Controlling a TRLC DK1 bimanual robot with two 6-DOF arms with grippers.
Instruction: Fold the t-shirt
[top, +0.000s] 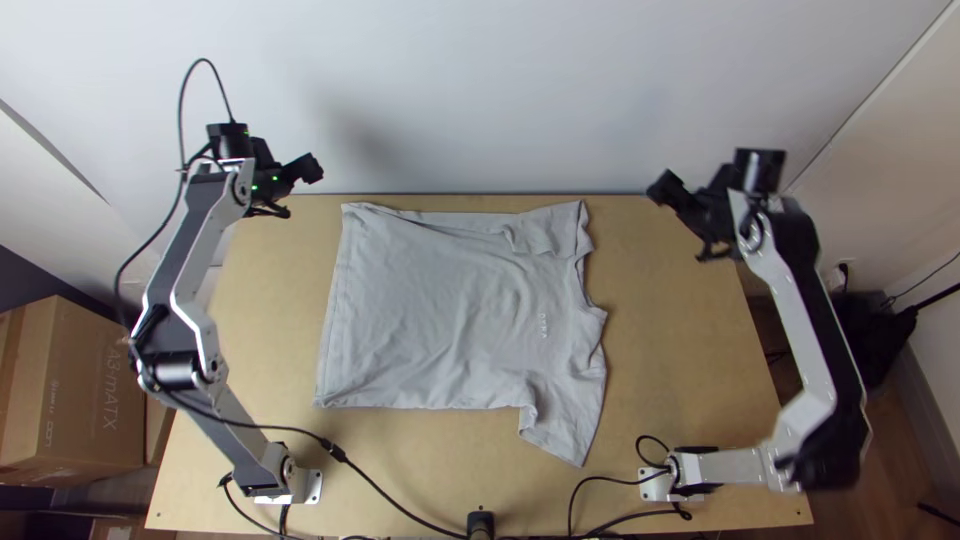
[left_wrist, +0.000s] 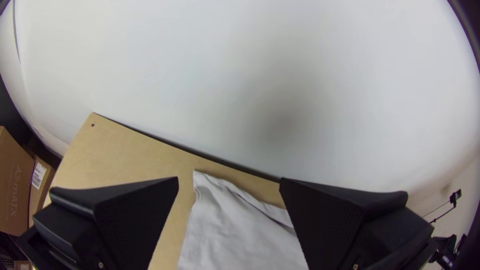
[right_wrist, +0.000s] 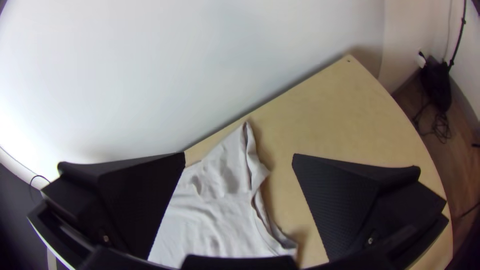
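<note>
The light-grey cloth T-shirt (top: 440, 310) lay spread on the pale wooden counter (top: 690, 330), its far hem corner (top: 354, 213) nearer the black, flat-fingered left hand (left_wrist: 229, 181) and its far sleeve (top: 565, 222) nearer the matching right hand (right_wrist: 239, 154), both wide open and empty.

White wall (top: 560, 90), cardboard box (top: 80, 400), wooden floor (top: 908, 465)

There's your shirt (top: 430, 310), pale grey, spread nearly flat across the desk (top: 690, 340), hem to your left, neck to your right, near sleeve angled towards you, far side rumpled with creases.
</note>
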